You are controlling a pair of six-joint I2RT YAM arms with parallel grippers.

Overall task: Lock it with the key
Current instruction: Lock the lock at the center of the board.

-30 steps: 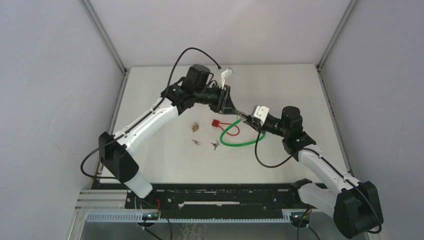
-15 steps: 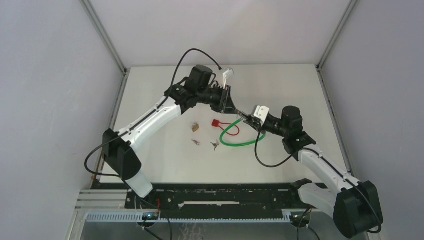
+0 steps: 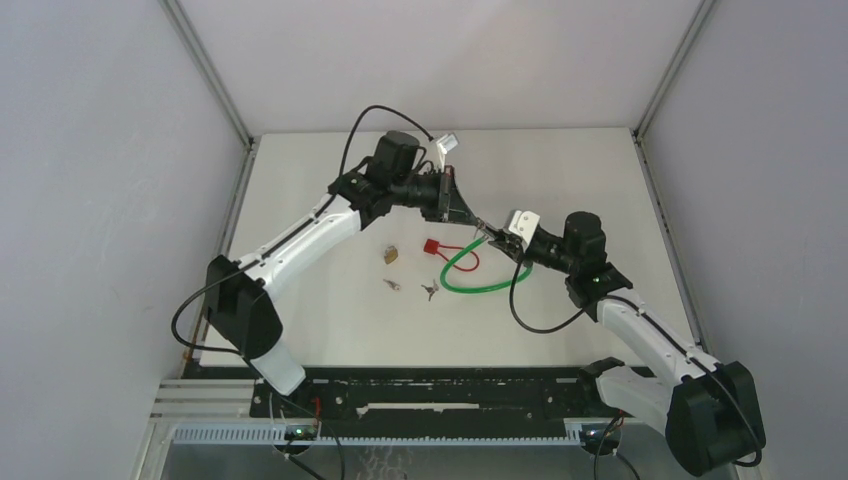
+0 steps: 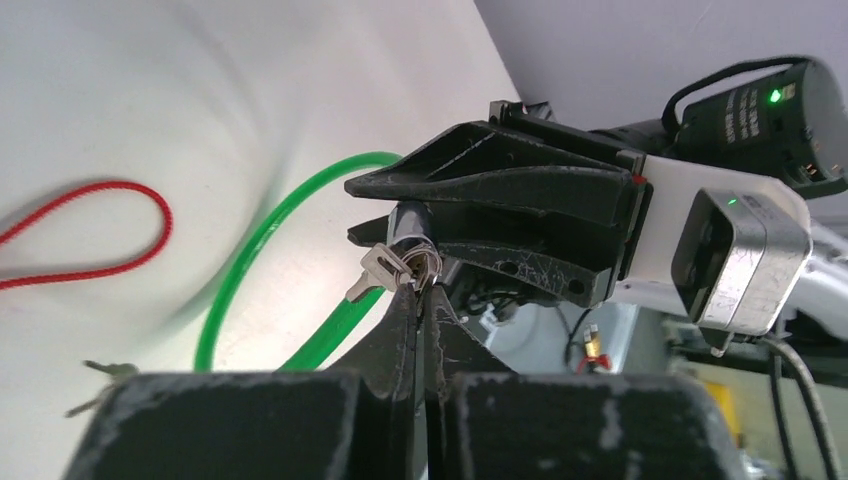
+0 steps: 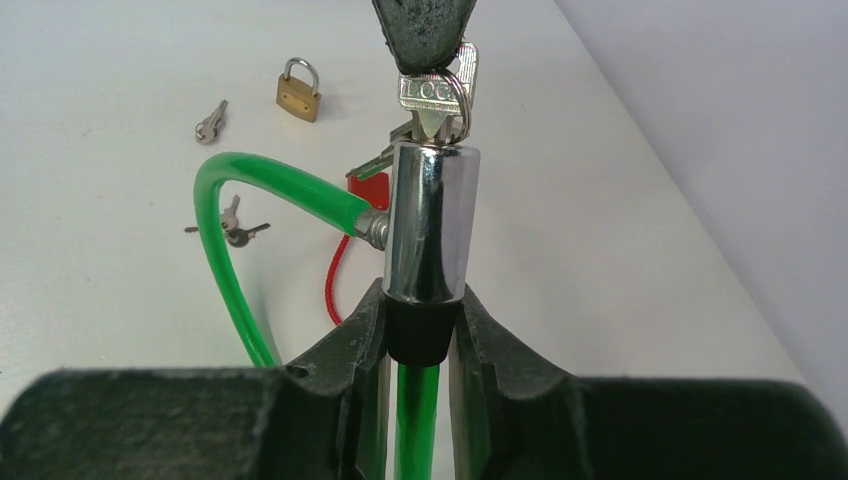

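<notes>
We see 2 robot arms meeting above the middle of a white counter [image 3: 560, 170]. The right hand [image 5: 422, 322] is closed around the black lower end of a chrome lock cylinder [image 5: 425, 220], gripping it with 1 finger on each side and holding it up off the counter. A green cable [image 5: 222, 250] leaves the side of the cylinder, curves in a loop over the counter and comes back between the right hand's fingers.

The key [image 5: 437, 92] is pushed into the far end of the cylinder. Its silver head sticks out, with stamped letters and a ring through it. A second key [image 4: 372, 272] on the same ring juts out to one side. The left hand [image 4: 421, 298] is pinched fully shut, its 2 fingertips pressed together on the head of the key. The 2 hands face each other tip to tip, joined through the key and the lock.

A small brass padlock [image 5: 298, 93] lies on the counter well beyond the hands, its shackle pointing away. A loose key [image 5: 210, 123] lies near it, and another small bunch of keys [image 5: 235, 225] lies just beside the cable loop. A red tag [image 3: 431, 246] sits close behind the cylinder, with a thin red cord [image 4: 100, 230] trailing from it in a loop next to the green cable
</notes>
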